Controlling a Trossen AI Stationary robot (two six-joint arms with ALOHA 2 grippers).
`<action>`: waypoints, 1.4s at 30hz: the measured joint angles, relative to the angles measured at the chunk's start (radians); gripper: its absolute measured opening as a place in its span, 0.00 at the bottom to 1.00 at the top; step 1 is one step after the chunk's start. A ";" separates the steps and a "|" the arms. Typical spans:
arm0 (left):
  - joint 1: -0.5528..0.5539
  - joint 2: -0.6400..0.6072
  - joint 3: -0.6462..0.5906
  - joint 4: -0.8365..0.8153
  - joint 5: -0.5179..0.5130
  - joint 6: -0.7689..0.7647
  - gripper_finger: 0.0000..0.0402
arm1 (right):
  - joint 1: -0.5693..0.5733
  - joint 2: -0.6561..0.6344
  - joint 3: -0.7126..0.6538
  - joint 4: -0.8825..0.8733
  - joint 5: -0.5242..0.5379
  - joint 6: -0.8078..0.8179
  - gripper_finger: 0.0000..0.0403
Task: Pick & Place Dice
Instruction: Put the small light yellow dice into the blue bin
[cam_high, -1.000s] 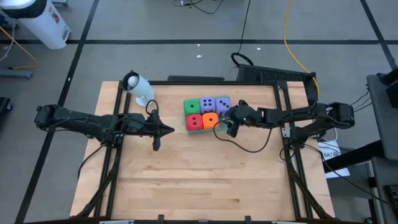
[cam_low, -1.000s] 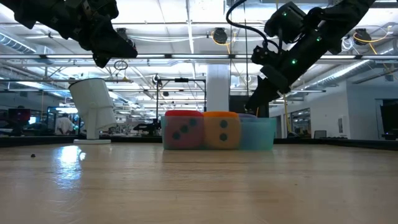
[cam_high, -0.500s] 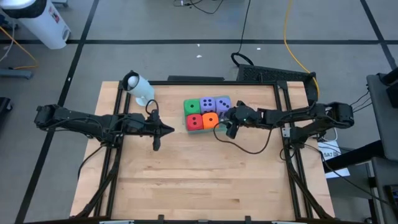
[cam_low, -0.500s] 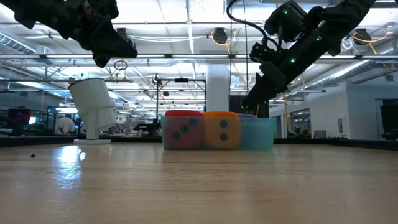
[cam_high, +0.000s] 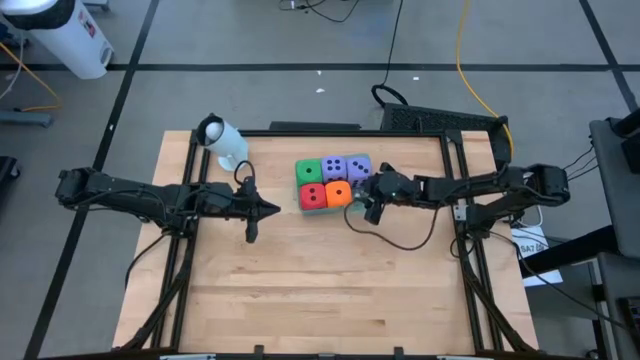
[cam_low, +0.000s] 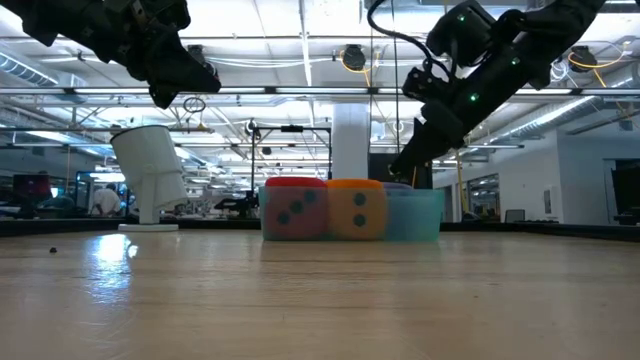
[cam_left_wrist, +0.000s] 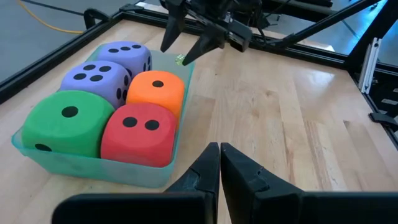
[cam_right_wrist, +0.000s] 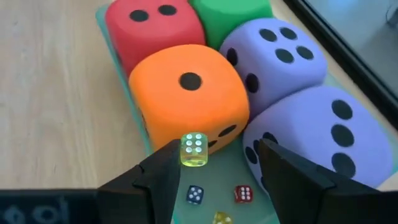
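A teal tray (cam_left_wrist: 93, 165) holds five foam dice resting on its floor: green (cam_left_wrist: 65, 121), red (cam_left_wrist: 138, 132), orange (cam_left_wrist: 157, 90) and two purple (cam_left_wrist: 99, 79) (cam_left_wrist: 124, 56). My right gripper (cam_right_wrist: 214, 162) hangs open above the tray's right end (cam_high: 356, 203), beside the orange die (cam_right_wrist: 186, 93). A tiny yellow-green die (cam_right_wrist: 194, 150) shows between its fingers, close to one fingertip. Tiny blue (cam_right_wrist: 195, 194), red (cam_right_wrist: 242, 194) and yellow (cam_right_wrist: 221, 218) dice lie on the tray floor below. My left gripper (cam_high: 275, 208) is shut and waits above the table, left of the tray. My right gripper stands open over the tray's right end, fingers slanting down from the table's right. The tiny yellow-green die (cam_left_wrist: 180, 60) shows just below and between the fingertips, next to one finger (cam_right_wrist: 163, 171). Whether that finger touches it, I cannot tell.
A white cup-shaped object (cam_high: 222, 140) stands near the table's far left corner. A black cable (cam_high: 400, 238) loops from the right arm in the air above the table. Bare wood (cam_high: 320, 290) stretches across the near half of the table. Black frame rails (cam_high: 460, 150) edge the tabletop.
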 joint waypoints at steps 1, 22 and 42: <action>0.000 0.000 0.000 0.000 0.000 0.001 0.05 | 0.009 0.000 0.000 -0.001 0.009 -0.019 0.50; -0.008 0.273 0.001 0.490 -0.021 -0.180 0.01 | 0.105 0.000 0.000 0.059 0.241 -0.382 0.50; 0.069 0.830 0.308 0.801 0.006 -0.443 0.01 | 0.128 0.000 0.000 0.132 0.243 -0.507 0.50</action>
